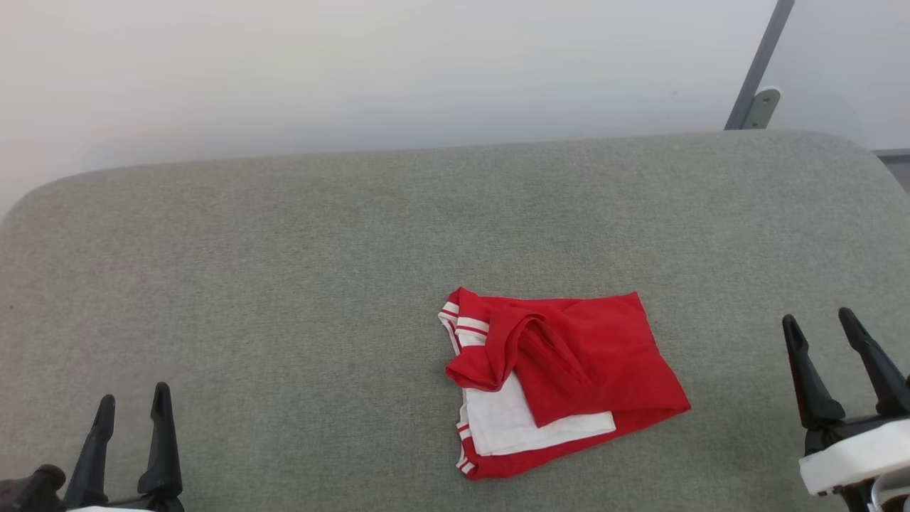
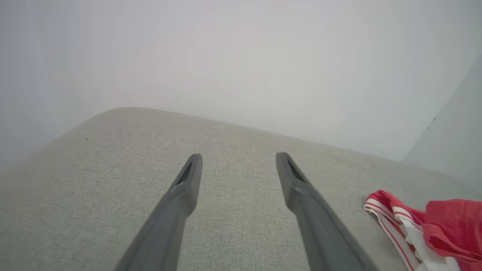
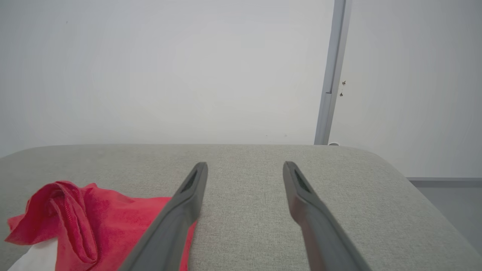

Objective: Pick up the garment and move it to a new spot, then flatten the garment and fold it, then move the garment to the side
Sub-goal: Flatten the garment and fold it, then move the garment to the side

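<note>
Currently both hands sit clear of the cloth: the left hand (image 1: 134, 395) at near left, the right hand (image 1: 817, 316) at near right, fingers spread wide, nothing held. The garment (image 1: 569, 377) lies on the grey fabric-covered table (image 1: 284, 284), near and right of centre. The red body is doubled over a white layer, with striped trim at the left edge and a rumpled red flap on top. We judge this fits either a rough bundle awaiting flattening or a finished fold set down. Any lift should pinch all layers together, since loose jersey slides.
</note>
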Robot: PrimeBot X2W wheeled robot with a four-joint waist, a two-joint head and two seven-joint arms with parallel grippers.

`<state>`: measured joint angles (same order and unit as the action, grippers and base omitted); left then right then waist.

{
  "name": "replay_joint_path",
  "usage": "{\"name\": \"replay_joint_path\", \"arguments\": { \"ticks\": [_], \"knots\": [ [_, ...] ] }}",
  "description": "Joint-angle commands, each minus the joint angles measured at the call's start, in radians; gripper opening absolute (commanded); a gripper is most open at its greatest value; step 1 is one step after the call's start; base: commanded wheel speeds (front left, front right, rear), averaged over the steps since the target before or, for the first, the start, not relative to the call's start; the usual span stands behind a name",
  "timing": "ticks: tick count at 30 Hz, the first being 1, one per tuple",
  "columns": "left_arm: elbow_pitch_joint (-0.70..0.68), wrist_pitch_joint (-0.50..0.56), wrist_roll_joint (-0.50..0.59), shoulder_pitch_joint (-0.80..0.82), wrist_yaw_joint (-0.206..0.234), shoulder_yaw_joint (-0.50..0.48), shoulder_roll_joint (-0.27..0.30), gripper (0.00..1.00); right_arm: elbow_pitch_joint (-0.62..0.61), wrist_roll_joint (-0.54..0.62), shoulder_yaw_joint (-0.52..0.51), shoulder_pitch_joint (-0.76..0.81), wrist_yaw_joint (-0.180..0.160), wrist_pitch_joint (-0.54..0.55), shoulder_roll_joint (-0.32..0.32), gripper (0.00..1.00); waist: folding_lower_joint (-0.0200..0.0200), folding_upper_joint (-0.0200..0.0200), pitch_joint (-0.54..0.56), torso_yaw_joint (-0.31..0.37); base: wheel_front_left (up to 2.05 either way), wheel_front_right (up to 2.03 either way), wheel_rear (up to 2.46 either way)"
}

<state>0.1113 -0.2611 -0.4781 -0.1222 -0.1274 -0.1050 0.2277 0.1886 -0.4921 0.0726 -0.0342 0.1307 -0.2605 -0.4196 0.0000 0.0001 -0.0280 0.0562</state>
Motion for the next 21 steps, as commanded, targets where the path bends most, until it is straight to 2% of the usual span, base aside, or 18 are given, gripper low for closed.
{"name": "replay_joint_path", "arguments": {
  "ticks": [1, 9, 21],
  "knots": [
    [0.002, -0.005, 0.004, -0.010, -0.003, -0.007, -0.001, 1.00, -0.010, 0.014, -0.010, 0.014, 0.000, -0.005, 0.011, 1.00, 0.0000, -0.0001, 0.005, -0.005, 0.00, 0.00, 0.00],
    [0.021, -0.005, 0.011, -0.029, -0.003, -0.019, -0.011, 1.00, -0.063, 0.070, -0.063, 0.083, 0.000, -0.005, 0.076, 1.00, 0.0000, -0.0001, 0.016, -0.030, 0.00, 0.00, 0.00],
    [0.011, -0.005, 0.028, -0.030, -0.003, -0.014, -0.018, 1.00, -0.072, 0.089, -0.061, 0.105, 0.000, -0.005, 0.106, 1.00, 0.0000, -0.0001, 0.021, -0.043, 0.00, 0.00, 0.00]
  ]
}}
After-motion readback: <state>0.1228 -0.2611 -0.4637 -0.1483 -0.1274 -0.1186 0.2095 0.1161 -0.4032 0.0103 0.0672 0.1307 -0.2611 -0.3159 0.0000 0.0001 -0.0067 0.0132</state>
